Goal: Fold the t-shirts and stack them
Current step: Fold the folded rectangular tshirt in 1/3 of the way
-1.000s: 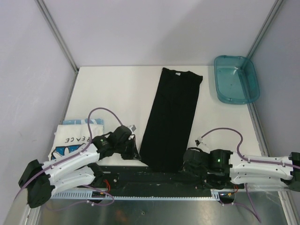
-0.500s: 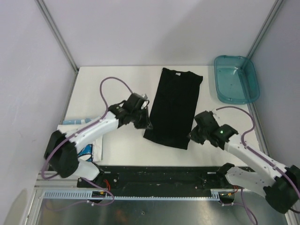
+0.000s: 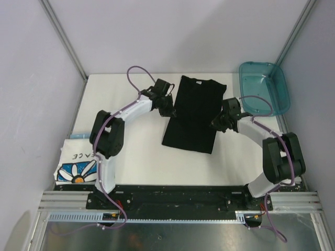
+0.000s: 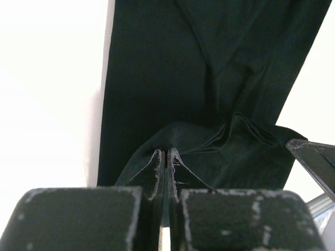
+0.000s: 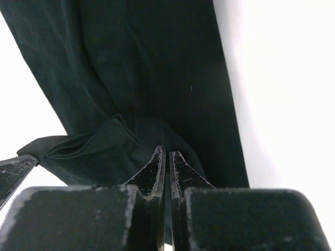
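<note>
The black t-shirt (image 3: 194,115) lies at the middle of the table, its near end doubled back over itself. My left gripper (image 3: 170,111) is shut on the shirt's left corner, and the cloth (image 4: 157,68) drapes from the pinch in the left wrist view. My right gripper (image 3: 215,123) is shut on its right corner, with the black fabric (image 5: 157,68) under it in the right wrist view. Both hold the lifted hem over the shirt's middle. The white daisy t-shirt (image 3: 78,161) with lettering lies folded at the near left, untouched.
A teal translucent bin (image 3: 263,88) stands at the far right corner. Purple cables loop above both arms. The table's (image 3: 131,157) near edge meets a black rail at the arm bases.
Both grippers have carried the black shirt's near hem from the table's front edge away toward the far side, doubling the shirt over; the long strip is now about two thirds as long.
</note>
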Tool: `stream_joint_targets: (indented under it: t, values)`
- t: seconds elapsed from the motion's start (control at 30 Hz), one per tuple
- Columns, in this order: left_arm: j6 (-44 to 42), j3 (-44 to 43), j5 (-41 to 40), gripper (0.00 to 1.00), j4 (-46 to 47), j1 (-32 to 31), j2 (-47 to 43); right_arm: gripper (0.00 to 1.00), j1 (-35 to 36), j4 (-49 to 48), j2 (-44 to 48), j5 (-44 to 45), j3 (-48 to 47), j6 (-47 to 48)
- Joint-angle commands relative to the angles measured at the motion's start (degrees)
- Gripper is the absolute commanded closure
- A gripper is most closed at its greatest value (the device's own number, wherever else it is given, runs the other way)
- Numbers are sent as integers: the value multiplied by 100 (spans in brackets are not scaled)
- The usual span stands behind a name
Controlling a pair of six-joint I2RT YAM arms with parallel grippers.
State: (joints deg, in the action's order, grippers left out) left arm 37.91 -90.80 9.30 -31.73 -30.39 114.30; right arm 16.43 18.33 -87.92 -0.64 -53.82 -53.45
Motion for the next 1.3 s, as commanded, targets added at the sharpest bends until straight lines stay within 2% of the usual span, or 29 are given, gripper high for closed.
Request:
stream_joint_targets:
  t: [0.0, 0.47, 0.93, 1.27]
  values:
    - [-146, -886, 122, 100, 120, 128, 563, 100, -327, -542, -529, -247, -567, 314]
    - [-159, -1288, 180, 100, 123, 366, 962, 100, -691, -655, -686, -416, -739, 489]
    - [-235, -1915, 423, 100, 126, 458, 1647, 100, -861, -1020, -1288, -655, -852, 459]
    - [-274, -1961, 401, 100, 128, 501, 1528, 100, -970, -917, -1108, -620, -899, 509]
